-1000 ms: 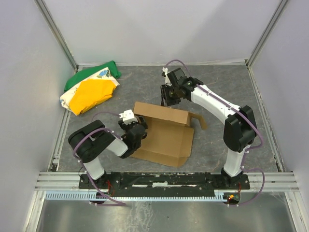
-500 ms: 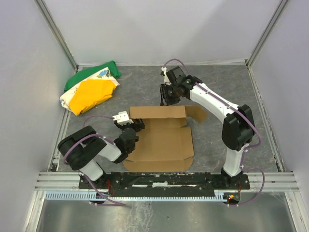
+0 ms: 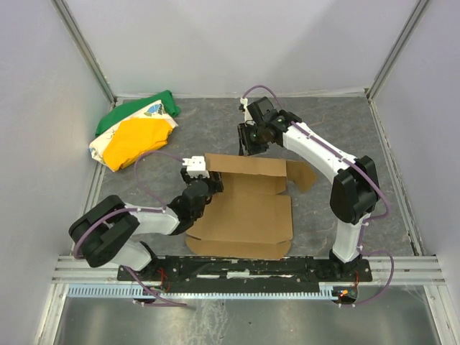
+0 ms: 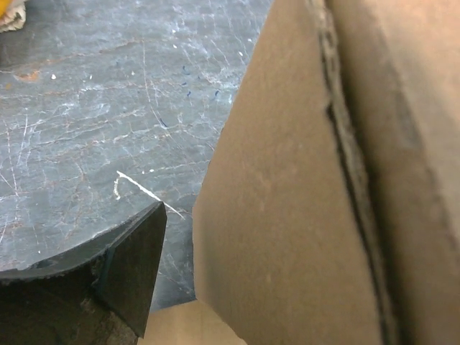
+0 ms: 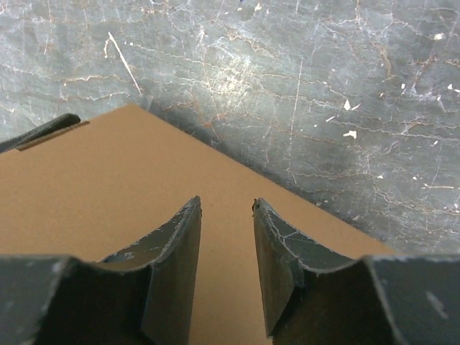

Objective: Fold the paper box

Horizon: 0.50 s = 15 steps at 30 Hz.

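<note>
The paper box [image 3: 248, 208] is a partly folded brown cardboard box mid-table, its back side raised off the table, with a back flap and a small tab [image 3: 302, 175] at its right rear. My left gripper [image 3: 205, 188] is at the box's left edge and is open. In the left wrist view a raised cardboard flap [image 4: 287, 215] stands just beside one dark finger [image 4: 129, 273] with a gap between them; the other finger is hidden behind it. My right gripper [image 5: 226, 205] hovers open over the back flap [image 5: 108, 187], with nothing between its fingers.
A green, yellow and white cloth bundle [image 3: 136, 133] lies at the back left. Grey enclosure walls surround the dark mat [image 3: 345, 129]. A metal rail [image 3: 244, 267] runs along the near edge by the arm bases.
The box has turned from skewed to square with the near edge and shifted slightly right. My left arm has swung its elbow out leftward, its gripper staying at the box's left edge. The right gripper barely moved.
</note>
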{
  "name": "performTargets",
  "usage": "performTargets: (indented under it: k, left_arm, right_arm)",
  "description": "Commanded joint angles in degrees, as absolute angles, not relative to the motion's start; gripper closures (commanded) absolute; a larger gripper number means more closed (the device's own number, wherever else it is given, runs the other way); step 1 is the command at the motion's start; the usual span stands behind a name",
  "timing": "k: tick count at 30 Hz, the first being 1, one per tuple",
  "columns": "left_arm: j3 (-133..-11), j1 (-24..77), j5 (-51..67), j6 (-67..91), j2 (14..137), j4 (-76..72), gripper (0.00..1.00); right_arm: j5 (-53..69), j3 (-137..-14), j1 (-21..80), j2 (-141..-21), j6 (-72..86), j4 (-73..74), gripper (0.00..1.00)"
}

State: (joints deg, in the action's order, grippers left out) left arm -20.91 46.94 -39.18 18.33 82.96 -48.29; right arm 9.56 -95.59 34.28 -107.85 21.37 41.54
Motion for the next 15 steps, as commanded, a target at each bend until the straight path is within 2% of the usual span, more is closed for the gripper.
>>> performTargets:
  k: [1, 9, 15]
  left_arm:
    - [-26.2, 46.7, -36.1, 15.6, 80.8, -36.7, 0.17]
    - [-37.5, 46.6, -37.6, 9.9, 89.4, -32.6, 0.12]
    - [-41.4, 46.5, -28.6, -2.3, 94.6, -35.5, 0.11]
  right_arm:
    - [6.5, -97.3, 34.3, -106.0, 21.9, 39.5, 0.55]
    - [0.7, -102.1, 34.3, -106.9, 23.9, 40.9, 0.51]
    - [-4.6, -103.5, 34.3, -107.5, 25.0, 45.5, 0.51]
